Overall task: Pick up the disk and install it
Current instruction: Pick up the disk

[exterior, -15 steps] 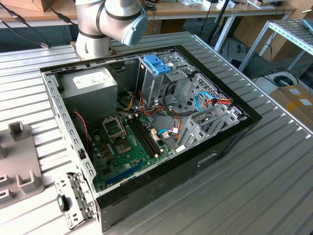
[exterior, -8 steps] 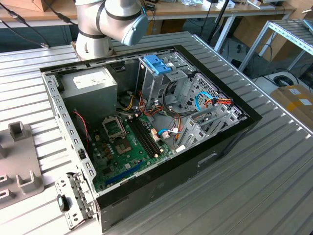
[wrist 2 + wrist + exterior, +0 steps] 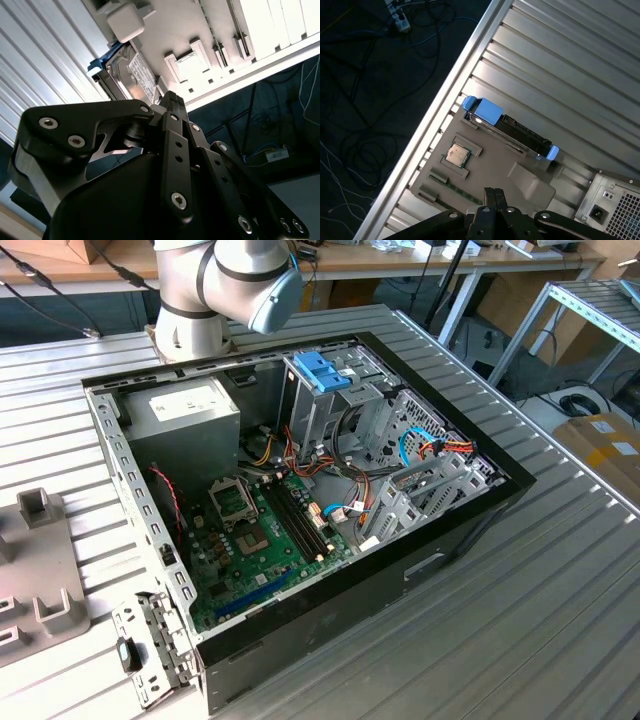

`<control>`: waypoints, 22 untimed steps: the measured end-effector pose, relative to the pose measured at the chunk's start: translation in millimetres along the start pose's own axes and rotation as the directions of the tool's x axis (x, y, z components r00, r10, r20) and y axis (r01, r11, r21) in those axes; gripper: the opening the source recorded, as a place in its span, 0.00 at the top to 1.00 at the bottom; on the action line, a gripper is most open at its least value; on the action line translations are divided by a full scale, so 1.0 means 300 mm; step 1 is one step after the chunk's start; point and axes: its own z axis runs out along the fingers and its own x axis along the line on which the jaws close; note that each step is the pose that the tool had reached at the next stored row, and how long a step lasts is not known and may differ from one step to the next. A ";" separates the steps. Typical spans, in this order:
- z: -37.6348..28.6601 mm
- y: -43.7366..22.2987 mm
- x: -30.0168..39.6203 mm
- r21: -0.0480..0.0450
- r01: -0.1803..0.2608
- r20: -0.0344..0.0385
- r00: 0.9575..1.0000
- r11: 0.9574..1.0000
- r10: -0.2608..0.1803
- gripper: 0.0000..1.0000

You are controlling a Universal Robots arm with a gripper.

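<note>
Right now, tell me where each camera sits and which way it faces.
Exterior view: off the grey robot arm, looking down into the open black computer case; that arm shows beyond it.
First wrist view: on the arm, looking down past the shut black jaws at the dark-grey disk in its light-blue rail.
Second wrist view: on the arm, looking along the jaws; both wrist views share that disk.

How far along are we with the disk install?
Done: nothing visible. The dark-grey hard drive in its light-blue plastic carrier rail stands on edge in the grey fixture plate, untouched. In hand: nothing; the black gripper is shut, clear of the drive. Left: the pickup and the install into the open black computer case.
</note>
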 end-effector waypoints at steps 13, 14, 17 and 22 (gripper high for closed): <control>0.000 0.000 0.000 -0.001 0.045 -0.002 0.999 0.999 -0.045 0.89; 0.000 0.000 0.000 -0.001 0.048 -0.002 0.999 0.999 -0.048 0.89; 0.000 0.000 0.000 -0.002 0.058 -0.002 0.998 0.998 -0.058 0.89; 0.000 0.000 0.000 -0.002 0.076 -0.003 0.997 0.997 -0.076 0.89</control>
